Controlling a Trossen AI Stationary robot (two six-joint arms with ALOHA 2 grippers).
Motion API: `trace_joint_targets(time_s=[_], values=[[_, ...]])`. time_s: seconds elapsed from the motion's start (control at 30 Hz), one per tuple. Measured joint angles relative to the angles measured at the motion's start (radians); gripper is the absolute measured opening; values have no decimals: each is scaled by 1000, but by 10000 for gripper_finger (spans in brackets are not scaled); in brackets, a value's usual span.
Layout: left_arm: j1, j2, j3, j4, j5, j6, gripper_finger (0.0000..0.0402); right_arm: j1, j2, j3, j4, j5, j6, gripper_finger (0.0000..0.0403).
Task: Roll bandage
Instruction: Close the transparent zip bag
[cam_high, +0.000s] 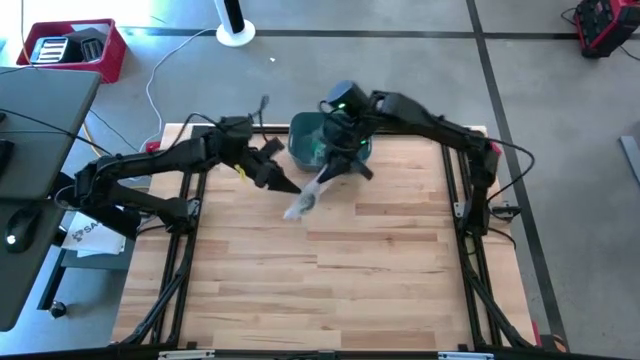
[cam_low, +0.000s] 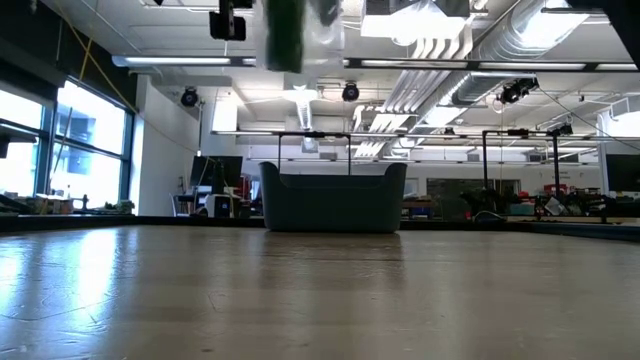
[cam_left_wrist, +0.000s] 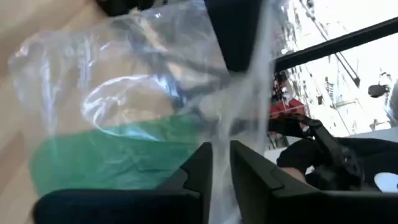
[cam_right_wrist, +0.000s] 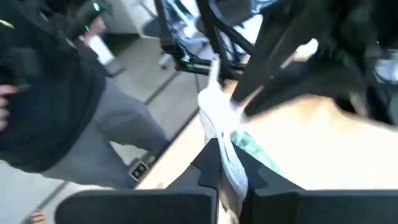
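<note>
A clear plastic bag (cam_high: 303, 200) with a green bandage (cam_left_wrist: 118, 155) inside hangs above the table's middle, between my two grippers. My left gripper (cam_high: 290, 187) comes in from the table's left and is slightly open around the bag's film. My right gripper (cam_high: 330, 172) reaches over from the far right and is shut on the bag's other end. The low view shows the green bandage (cam_low: 285, 35) high above the tabletop, at the picture's top edge. My left gripper is opening around the clear film of the bag (cam_left_wrist: 219, 134) between its two fingers, beside the green bandage. The fingers come nearly level from the table's left. The bag is lifted clear of the table. My right gripper pinches a bunched, whitish strip of the bag's film (cam_right_wrist: 214, 115) between its two fingers, slanting down from the table's far right. The green bandage (cam_right_wrist: 249, 146) shows just past the fingertips. The bag is clear of the table.
A dark green bin (cam_high: 318, 140) stands on the table's far side, just behind the grippers, seen also in the low view as the bin (cam_low: 333, 197). A person in dark clothes (cam_right_wrist: 62, 93) stands beyond the table. Bare wood (cam_high: 330, 280) lies toward the near edge.
</note>
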Motion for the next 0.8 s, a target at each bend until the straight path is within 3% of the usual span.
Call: trace_joint_targets(time_s=[0.17, 0.27, 0.4, 0.47, 0.63, 0.8], values=[[42, -90, 0, 19, -43, 104, 80, -75, -110, 0, -128, 117, -31, 2], [37, -139, 0, 65, -195, 214, 88, -135, -173, 0, -121, 171, -15, 1], [-4, -159, 0, 230, -462, 450, 91, -202, -219, 1, -33, 139, 67, 0], [-17, -153, 0, 319, -537, 545, 96, -220, -223, 1, 6, 127, 108, 0], [-21, -125, 0, 479, -580, 634, 129, -247, -228, 0, 152, 111, 247, 0], [-44, -108, 0, 506, -590, 727, 175, -248, -227, 0, 276, 118, 334, 0]])
